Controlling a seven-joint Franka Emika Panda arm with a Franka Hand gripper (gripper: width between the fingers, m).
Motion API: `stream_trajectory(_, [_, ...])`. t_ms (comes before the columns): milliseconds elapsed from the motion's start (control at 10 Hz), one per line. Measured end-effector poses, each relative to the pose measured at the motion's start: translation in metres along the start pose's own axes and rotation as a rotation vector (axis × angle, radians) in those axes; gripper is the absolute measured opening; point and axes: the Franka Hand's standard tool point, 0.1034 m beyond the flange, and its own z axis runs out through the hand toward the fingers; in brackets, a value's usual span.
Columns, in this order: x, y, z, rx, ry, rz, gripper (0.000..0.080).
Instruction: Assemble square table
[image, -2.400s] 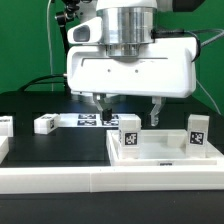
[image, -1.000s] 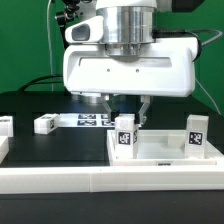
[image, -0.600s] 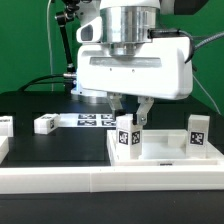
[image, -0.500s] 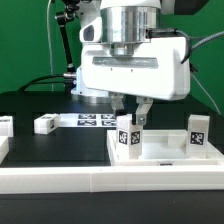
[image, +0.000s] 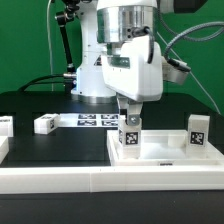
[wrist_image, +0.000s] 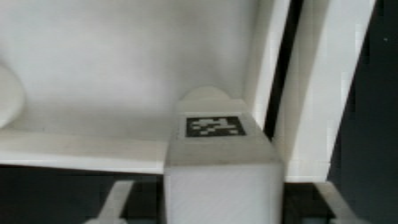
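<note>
The hand (image: 130, 110) looks clamped on the short white blocky plastic leg (image: 129, 137), upright at 8 o'clock on the white square plastic tabletop (image: 165, 158). Light, rigid, slick: pinch its flat sides up high.

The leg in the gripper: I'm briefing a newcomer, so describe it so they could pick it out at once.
Find the tabletop, the white slab at the front. Two legs stand upright on it, and the wanted leg is the one toward the exterior view's left. Only it is clamped in the gripper; the other leg stands free.
</note>
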Motion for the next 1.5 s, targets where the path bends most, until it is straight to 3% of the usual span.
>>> stream_trajectory(500, [-0.0003, 0.0002, 0.0006, 0.000, -0.005, 0.112, 0.0290])
stream_trajectory(600, [-0.0012, 0.0007, 0.0010, -0.005, -0.007, 0.051, 0.0412])
stream_trajectory(700, [-0.0029, 0.0010, 0.0019, -0.007, -0.009, 0.026, 0.0588])
stream_trajectory(800, [-0.0064, 0.0019, 0.0041, -0.010, -0.010, -0.003, 0.0638])
stream_trajectory(1100, [-0.0012, -0.0004, 0.0050, 0.007, 0.001, -0.347, 0.0646])
stream_trajectory(1500, [-0.0012, -0.0011, 0.0043, 0.001, 0.009, -0.636, 0.0649])
